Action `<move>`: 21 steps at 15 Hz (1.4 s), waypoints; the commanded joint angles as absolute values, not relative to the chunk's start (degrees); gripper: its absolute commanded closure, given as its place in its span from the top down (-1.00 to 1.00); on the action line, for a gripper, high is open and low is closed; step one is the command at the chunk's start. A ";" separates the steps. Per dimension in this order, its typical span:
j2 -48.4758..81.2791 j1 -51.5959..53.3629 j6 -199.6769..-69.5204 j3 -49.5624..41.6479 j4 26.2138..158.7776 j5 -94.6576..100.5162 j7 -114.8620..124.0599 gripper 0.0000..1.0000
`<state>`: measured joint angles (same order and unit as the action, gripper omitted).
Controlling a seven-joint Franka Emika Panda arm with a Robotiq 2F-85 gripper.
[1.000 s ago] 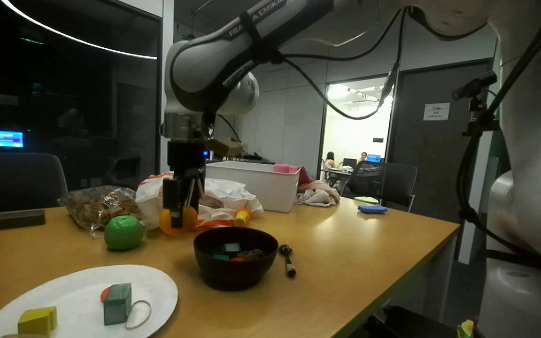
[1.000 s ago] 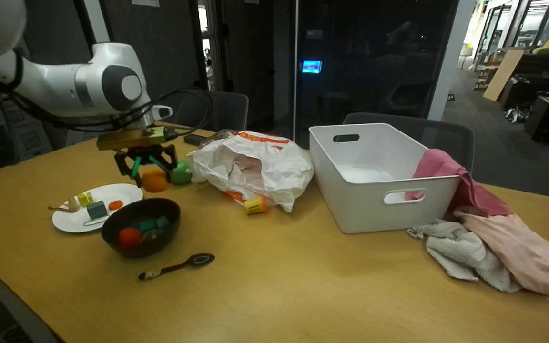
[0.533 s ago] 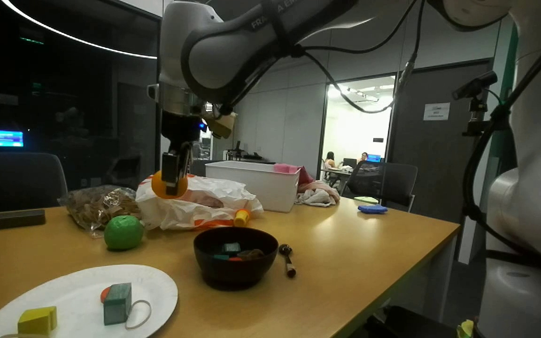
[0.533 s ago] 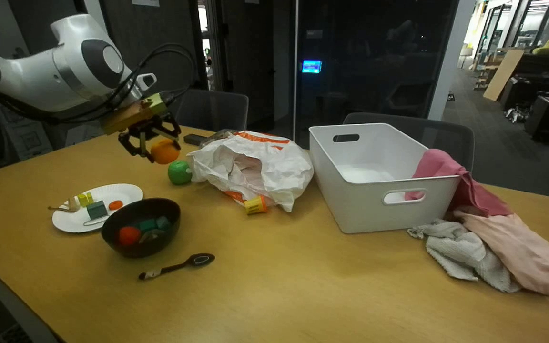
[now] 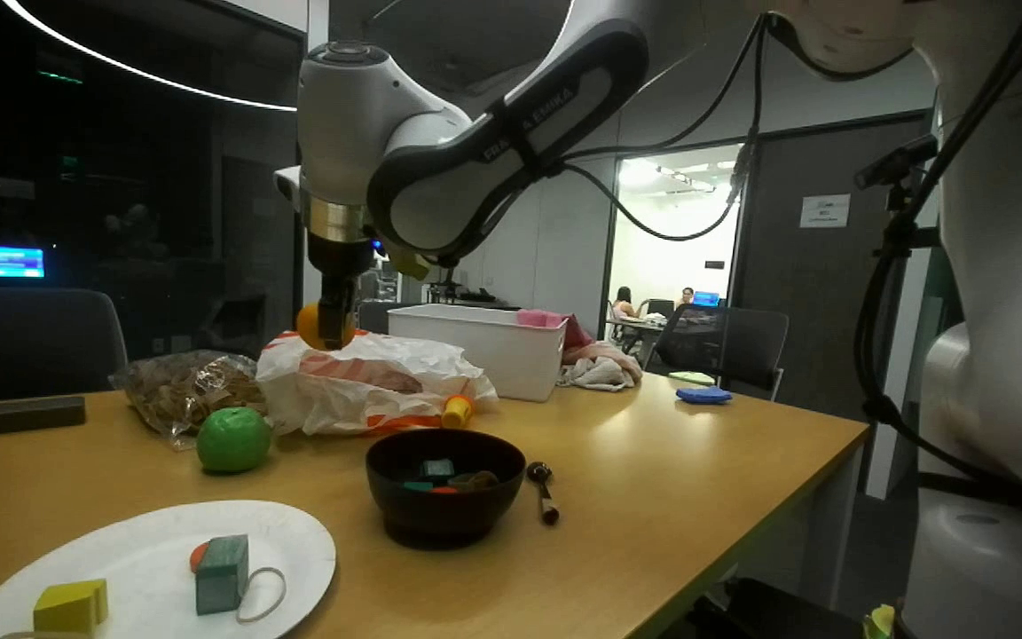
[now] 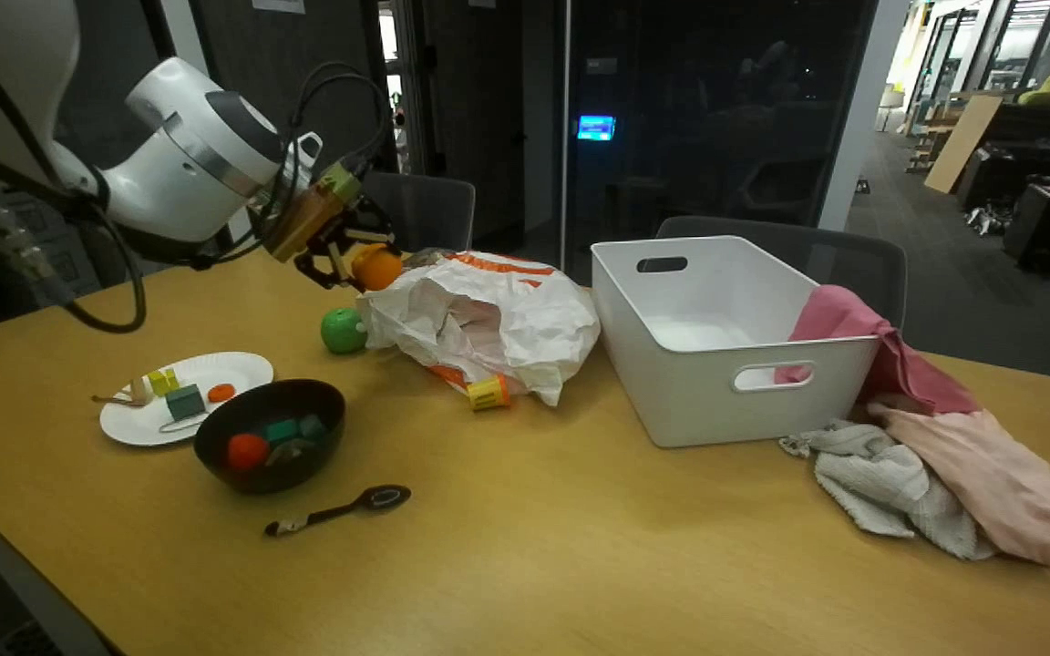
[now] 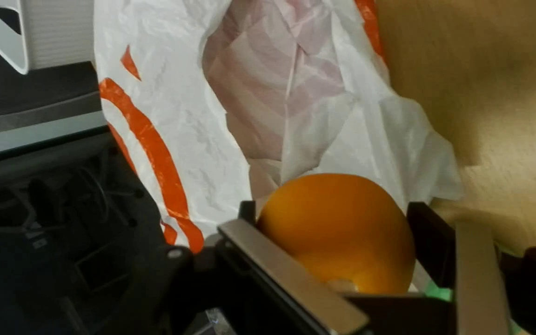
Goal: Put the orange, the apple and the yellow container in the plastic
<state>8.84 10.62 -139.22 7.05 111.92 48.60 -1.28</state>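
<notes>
My gripper (image 7: 333, 218) is shut on the orange (image 7: 342, 228), one finger on each side of it. The orange (image 6: 377, 268) is held above the table at the near edge of the white and orange plastic bag (image 6: 539, 319). The bag's opening (image 7: 268, 93) shows ahead of the orange in the wrist view. The apple (image 5: 234, 440), round and green, sits on the table beside the bag, below the gripper (image 5: 334, 330). The yellow container (image 6: 488, 393), with an orange rim, lies on its side against the bag's front.
A black bowl (image 6: 215, 446) holds small items. A white plate (image 6: 133, 428) with blocks stands beside it, and a dark spoon (image 6: 343, 510) lies near. A white bin (image 6: 716, 401) stands beyond the bag, with cloths (image 6: 990, 465) by it. A clear bag (image 5: 196, 390) lies behind the apple.
The orange has been lifted off the table in the gripper and carried over toward the plastic bag, the gripper tilting. The apple, container and bag have not moved.
</notes>
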 commanded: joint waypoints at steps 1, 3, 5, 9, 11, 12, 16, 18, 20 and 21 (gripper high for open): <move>13.79 10.10 -138.45 5.29 107.21 53.98 1.51 0.11; 15.84 9.59 -137.51 4.70 106.49 52.62 1.33 0.11; 17.56 9.21 -137.43 4.27 106.14 51.95 0.82 0.11; 21.25 9.15 -136.33 3.70 104.09 51.86 -0.08 0.11; 23.58 9.56 -135.19 3.02 101.69 53.42 0.02 0.11; 24.63 9.58 -134.64 2.93 100.36 53.35 -0.30 0.11; 28.95 9.82 -133.89 2.14 94.17 54.16 -0.35 0.11; 30.44 9.75 -133.78 2.12 91.68 53.22 -0.76 0.11; 31.45 9.79 -133.71 1.77 90.04 53.43 -1.13 0.11; 31.78 9.65 -133.61 1.81 89.41 52.88 -1.38 0.88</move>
